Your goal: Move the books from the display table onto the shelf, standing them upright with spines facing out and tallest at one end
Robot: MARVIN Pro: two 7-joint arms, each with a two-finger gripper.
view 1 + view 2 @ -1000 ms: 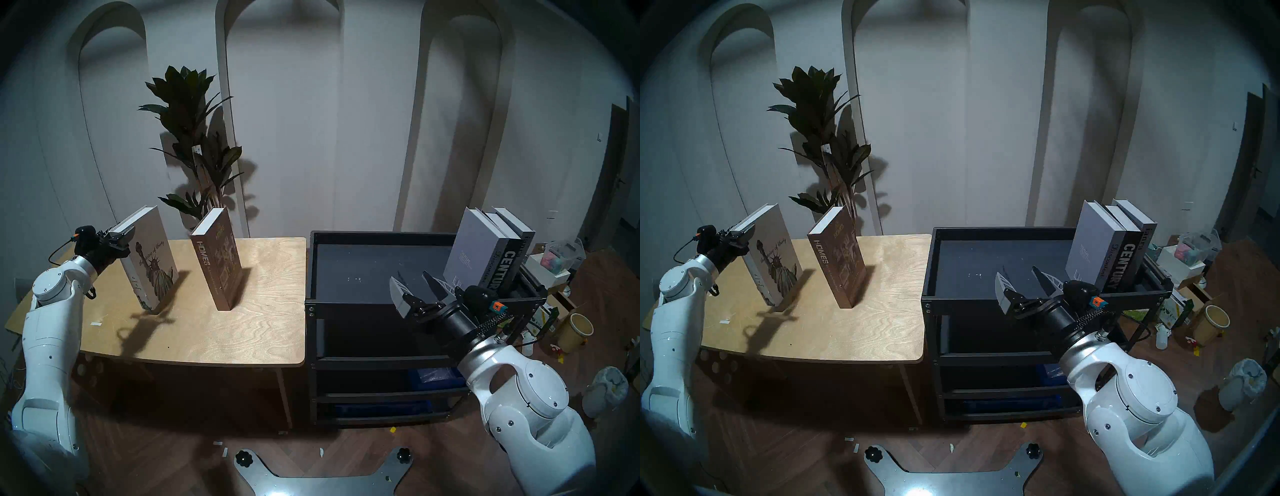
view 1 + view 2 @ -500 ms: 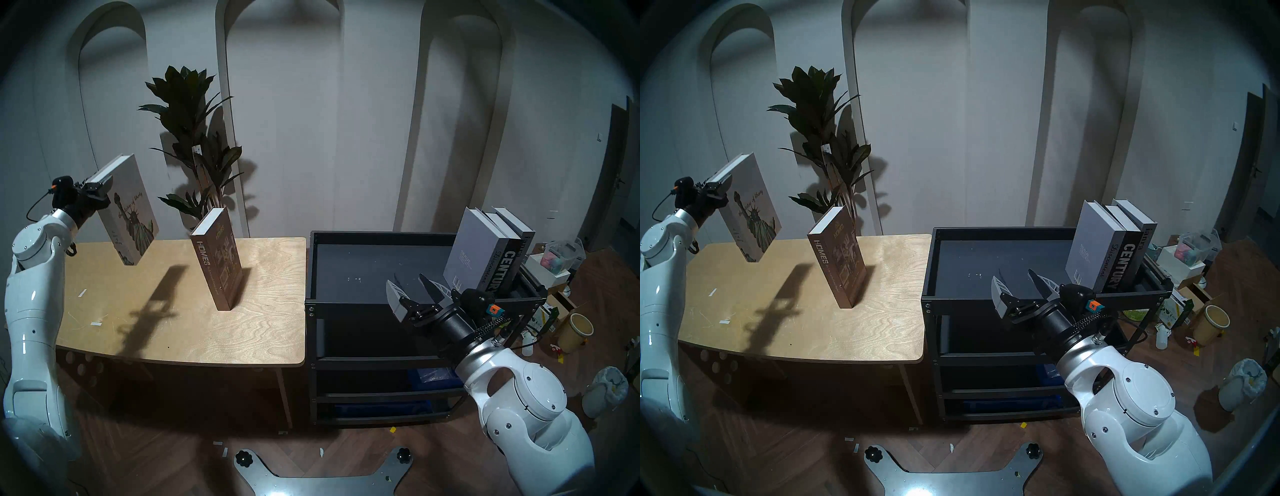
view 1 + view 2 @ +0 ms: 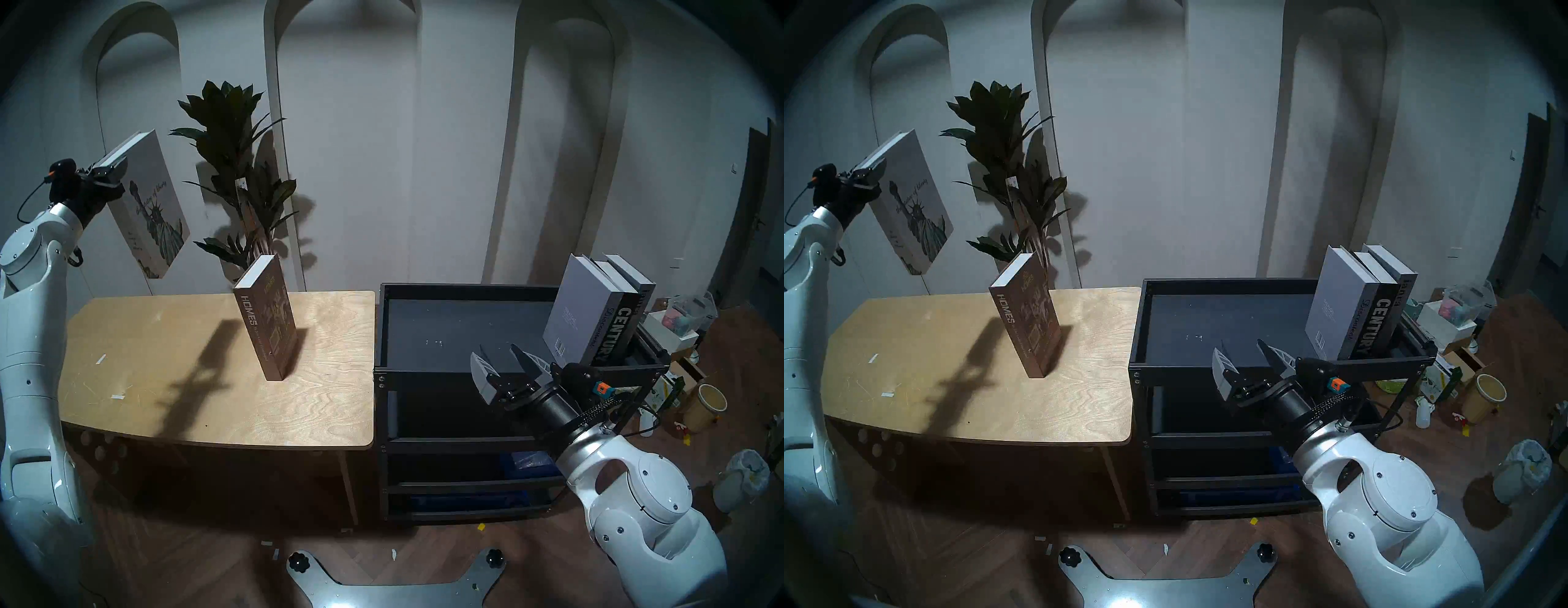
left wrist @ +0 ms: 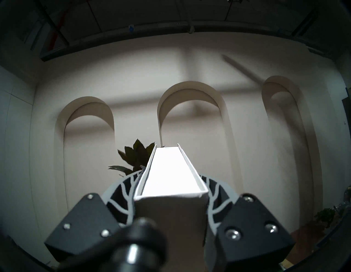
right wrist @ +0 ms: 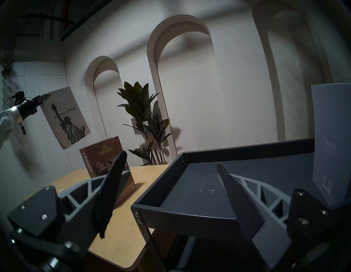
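High off the worktop [image 3: 220, 403], left tool [image 3: 111, 166] is clamping the Statue of Liberty book [image 3: 150, 208] at its top corner, book hanging tilted. Right tool [image 3: 502, 363] is waiting with jaws apart beside the shelf [image 3: 458, 367]. Advice: be carrying it across slowly, levelling it and clearing the HOMES book [image 3: 265, 318].

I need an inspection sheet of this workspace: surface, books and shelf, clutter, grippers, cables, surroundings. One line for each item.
Surface: plywood display table, bits of tape on it.
Job's things: Statue of Liberty book in the air, tilted; HOMES book upright on the table; three books upright on the black shelf.
Clutter: boxes, cup and bags on the floor, right.
Grippers: left gripper shut on the Statue of Liberty book; right gripper open, empty.
Cables: black cable at the left wrist.
Surroundings: plant, arched wall.
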